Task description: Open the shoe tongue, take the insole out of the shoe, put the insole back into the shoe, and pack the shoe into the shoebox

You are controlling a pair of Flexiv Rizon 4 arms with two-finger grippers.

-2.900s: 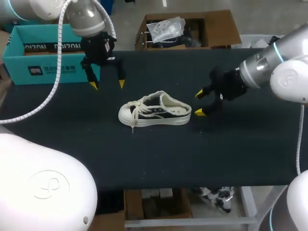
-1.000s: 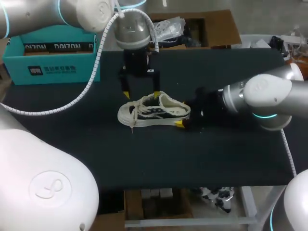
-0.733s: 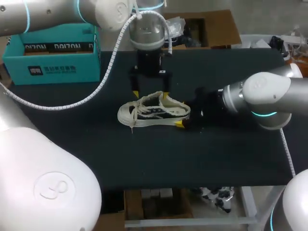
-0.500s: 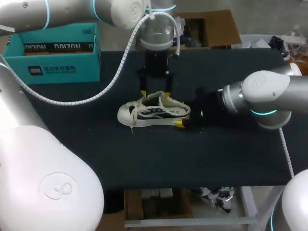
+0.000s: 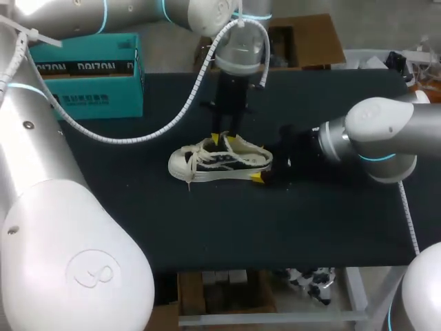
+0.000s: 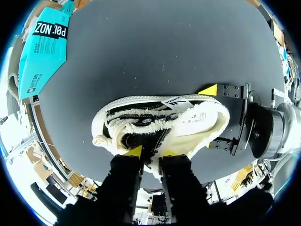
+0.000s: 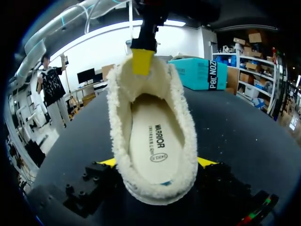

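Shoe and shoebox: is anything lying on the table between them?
Nothing: between the shoe and the shoebox the table is bare, as the head and left wrist views show.

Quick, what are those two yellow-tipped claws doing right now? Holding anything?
Left gripper: closing on the shoe tongue.
Right gripper: closed on the shoe, at its heel.

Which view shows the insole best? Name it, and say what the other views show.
The right wrist view. It looks straight into the open shoe, so the insole shows nearly whole. The left wrist view shows only its heel end, inside the collar. In the head view it is too small to make out.
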